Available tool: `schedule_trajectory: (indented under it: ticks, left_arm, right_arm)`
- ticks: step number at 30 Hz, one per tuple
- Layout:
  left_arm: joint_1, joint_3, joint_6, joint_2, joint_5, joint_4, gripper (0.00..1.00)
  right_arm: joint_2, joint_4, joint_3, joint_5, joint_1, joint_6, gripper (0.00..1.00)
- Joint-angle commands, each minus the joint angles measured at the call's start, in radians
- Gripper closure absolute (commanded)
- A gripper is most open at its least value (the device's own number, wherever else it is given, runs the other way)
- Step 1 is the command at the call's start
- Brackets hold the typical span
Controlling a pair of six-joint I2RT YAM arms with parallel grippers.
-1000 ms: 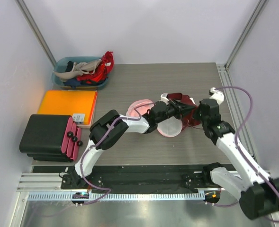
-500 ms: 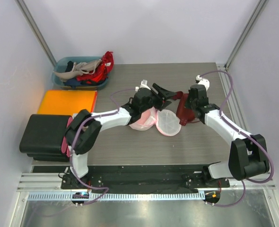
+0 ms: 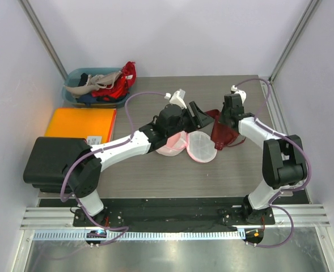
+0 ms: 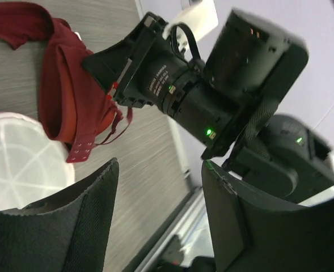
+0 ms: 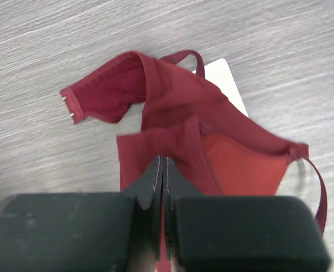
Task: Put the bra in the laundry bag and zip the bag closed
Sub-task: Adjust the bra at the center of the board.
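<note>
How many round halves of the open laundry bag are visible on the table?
2. One half lies by the left arm, which partly covers it; the other half lies beside it, next to the dark red bra.

You will find no text legible at this moment: the white print on the black motor housing [image 4: 168, 93] and the small sticker [image 3: 94, 139] on the orange board [image 3: 79, 123] are both too small to read.
</note>
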Motion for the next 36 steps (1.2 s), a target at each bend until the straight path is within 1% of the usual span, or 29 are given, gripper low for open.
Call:
schedule_trajectory:
  ticks: [1,3,4,5,6,7,8,10,11,14,17,18,21,22,23,25,26,27,28,29,30,31,34,35,36]
  left_arm:
    - [-0.020,0.087,0.281,-0.032,0.089,-0.091,0.38]
    - [-0.023,0.084,0.314,-0.012,0.134,-0.097,0.37]
    - [-0.025,0.076,0.323,-0.002,0.145,-0.104,0.39]
    - [-0.029,0.067,0.341,0.006,0.148,-0.101,0.40]
    - [-0.032,0.058,0.352,0.011,0.155,-0.082,0.42]
    - [-0.034,0.056,0.361,0.018,0.166,-0.081,0.46]
    - [-0.034,0.057,0.371,0.032,0.188,-0.084,0.49]
    - [-0.036,0.065,0.377,0.040,0.206,-0.085,0.54]
    - [-0.037,0.065,0.375,0.043,0.212,-0.085,0.56]
    - [-0.040,0.068,0.381,0.038,0.225,-0.081,0.59]
    - [-0.045,0.079,0.394,0.043,0.235,-0.096,0.63]
    - [-0.046,0.083,0.398,0.052,0.238,-0.104,0.63]
    - [-0.048,0.119,0.401,0.098,0.257,-0.136,0.62]
    - [-0.048,0.139,0.401,0.115,0.258,-0.142,0.56]
    - [-0.048,0.148,0.403,0.130,0.258,-0.145,0.52]
    - [-0.048,0.203,0.421,0.190,0.263,-0.179,0.46]
    - [-0.048,0.226,0.429,0.210,0.263,-0.206,0.45]
    - [-0.048,0.275,0.437,0.234,0.263,-0.222,0.43]
    - [-0.048,0.304,0.458,0.276,0.261,-0.235,0.43]
    - [-0.048,0.335,0.466,0.300,0.260,-0.289,0.42]
    - [-0.048,0.382,0.473,0.317,0.257,-0.301,0.42]
    - [-0.046,0.398,0.487,0.343,0.258,-0.309,0.42]
    - [-0.046,0.433,0.503,0.362,0.249,-0.314,0.41]
    - [-0.045,0.439,0.507,0.371,0.241,-0.317,0.41]
    - [-0.043,0.452,0.506,0.374,0.241,-0.317,0.41]
  right_arm:
    - [-0.152,-0.040,0.021,-0.019,-0.001,0.039,0.83]
    - [-0.190,-0.138,0.043,-0.016,-0.001,0.042,0.74]
    - [-0.205,-0.160,0.037,-0.019,-0.001,0.036,0.70]
    - [-0.219,-0.177,0.029,-0.027,-0.001,0.033,0.69]
    - [-0.244,-0.189,0.017,-0.041,-0.002,0.032,0.68]
    - [-0.251,-0.190,-0.012,-0.051,-0.002,0.036,0.68]
    - [-0.254,-0.191,-0.026,-0.080,-0.001,0.042,0.68]
    - [-0.245,-0.161,-0.068,-0.128,-0.011,0.088,0.68]
    - [-0.241,-0.113,-0.086,-0.174,-0.019,0.105,0.68]
    - [-0.213,-0.029,-0.131,-0.142,-0.021,0.141,0.69]
    - [-0.143,0.011,-0.117,-0.090,-0.024,0.141,0.72]
    - [-0.123,0.033,-0.114,-0.050,-0.024,0.139,0.73]
    - [-0.055,0.102,-0.102,-0.001,-0.031,0.119,0.75]
    - [-0.037,0.116,-0.088,0.010,-0.034,0.113,0.75]
    - [0.015,0.125,-0.076,0.004,-0.044,0.105,0.75]
    - [0.060,0.116,-0.036,-0.008,-0.050,0.096,0.75]
    - [0.084,0.113,-0.030,-0.015,-0.051,0.095,0.75]
    - [0.092,0.111,-0.026,-0.018,-0.053,0.095,0.75]
    - [0.097,0.103,-0.020,-0.025,-0.053,0.098,0.75]
    - [0.095,0.079,-0.019,-0.038,-0.053,0.099,0.75]
    - [0.074,0.068,-0.023,-0.044,-0.053,0.105,0.75]
    - [0.059,0.056,-0.028,-0.048,-0.053,0.110,0.74]
    - [-0.010,-0.008,-0.010,-0.064,-0.053,0.107,0.68]
    - [-0.027,-0.071,0.004,-0.064,-0.053,0.102,0.60]
    - [-0.044,-0.093,0.015,-0.056,-0.054,0.099,0.53]
